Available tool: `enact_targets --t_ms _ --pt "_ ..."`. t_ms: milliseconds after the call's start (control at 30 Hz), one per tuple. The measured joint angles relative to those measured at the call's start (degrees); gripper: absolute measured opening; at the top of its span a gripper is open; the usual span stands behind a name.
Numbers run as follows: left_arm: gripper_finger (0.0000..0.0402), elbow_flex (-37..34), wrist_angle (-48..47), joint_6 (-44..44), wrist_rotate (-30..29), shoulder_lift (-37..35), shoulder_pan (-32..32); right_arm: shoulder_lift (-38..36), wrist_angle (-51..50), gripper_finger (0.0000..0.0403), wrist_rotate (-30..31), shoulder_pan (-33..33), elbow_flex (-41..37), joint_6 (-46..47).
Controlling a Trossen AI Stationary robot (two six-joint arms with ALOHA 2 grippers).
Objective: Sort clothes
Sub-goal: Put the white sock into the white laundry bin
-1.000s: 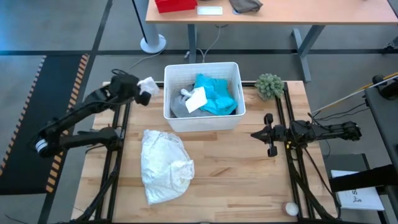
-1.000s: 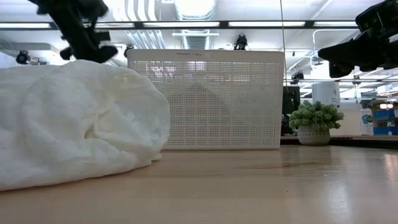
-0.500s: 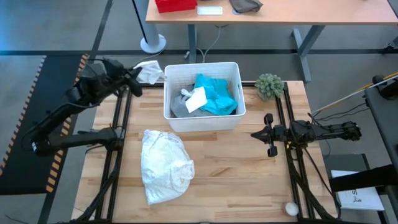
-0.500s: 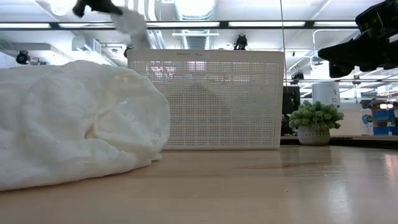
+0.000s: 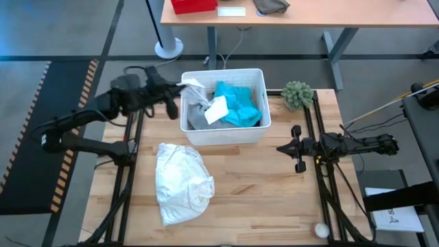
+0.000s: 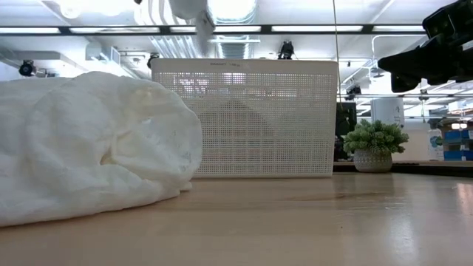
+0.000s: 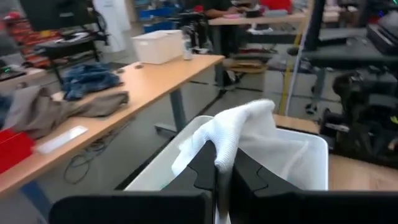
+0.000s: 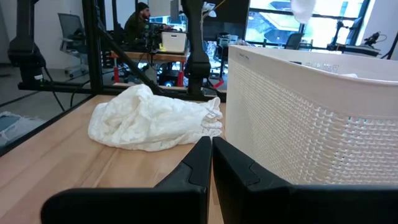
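Small white cloth [image 5: 193, 85]: soft, finely ribbed fabric, draped in a fold over the left pincer [image 5: 180, 90], whose fingers are clamped tight on it; carried in the air over the left rim of the basket [image 5: 223, 136].

White shirt [image 5: 181, 182]: crumpled, lacy-textured heap lying on the worktop [image 5: 260, 192], in front of the basket and a little to its left, apart from it.

Turquoise piece [image 5: 237, 104]: bunched inside the basket, right half.

Grey tee [image 5: 200, 116]: inside the basket, left half, with a white scrap [image 5: 215, 110] lying on it; what that scrap is cannot be made out.

Basket: white, perforated plastic walls, at the rear middle of the worktop.

Right pincer [image 5: 282, 148]: fingers pressed together, holding nothing, hanging above the right side of the worktop, well apart from the garments.

Potted green plant [image 5: 297, 93]: at the rear right, just beside the basket.

Worktop: pale wooden planks. Beyond it, a long desk [image 5: 302, 15] bearing a red box [image 5: 193, 6]; bright ceiling lights show in the low view.
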Motion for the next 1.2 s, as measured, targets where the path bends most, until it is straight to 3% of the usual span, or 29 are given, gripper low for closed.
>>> enact_targets --t_ms 367,633,900,1000,1200 --pt "0.0000 0.14 3.16 1.58 -0.45 13.63 -2.98 0.00 0.00 0.0000 0.01 0.00 0.00 0.00" --pt "0.0000 1.83 2.41 3.86 -7.93 26.02 -2.11 0.00 0.00 0.0000 0.01 0.01 0.00 0.03" --pt "0.0000 10.97 -10.47 -0.24 -7.98 38.87 0.90 0.00 0.00 0.0000 0.01 0.01 0.00 0.02" --pt "0.0000 14.53 -15.30 -0.93 -6.56 42.43 1.70 0.00 0.00 0.0000 0.02 0.00 0.00 0.00" --pt "0.0000 17.96 -20.48 -1.05 1.86 47.29 3.01 0.00 0.00 0.0000 0.01 0.01 0.00 0.00"
